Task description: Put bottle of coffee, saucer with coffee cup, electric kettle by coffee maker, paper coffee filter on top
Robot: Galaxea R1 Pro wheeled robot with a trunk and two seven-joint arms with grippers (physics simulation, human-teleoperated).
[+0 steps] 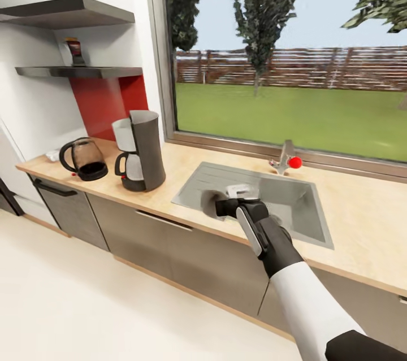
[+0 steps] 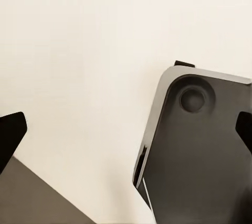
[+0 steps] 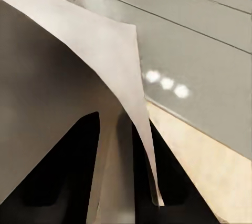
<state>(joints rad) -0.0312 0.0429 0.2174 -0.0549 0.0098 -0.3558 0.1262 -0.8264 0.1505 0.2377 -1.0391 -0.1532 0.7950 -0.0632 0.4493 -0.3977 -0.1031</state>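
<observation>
Countertop (image 1: 362, 220) by sink (image 1: 294, 203) | right hand (image 1: 217, 205) pinches paper filter (image 3: 68, 77), fingertips hidden | left hand's opening unclear

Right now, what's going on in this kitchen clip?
The right gripper holds a paper coffee filter pinched between its fingers, out over the sink's drainboard. The coffee maker stands on the countertop with the electric kettle beside it. The bottle of coffee sits on the shelf, not yet moved.
</observation>
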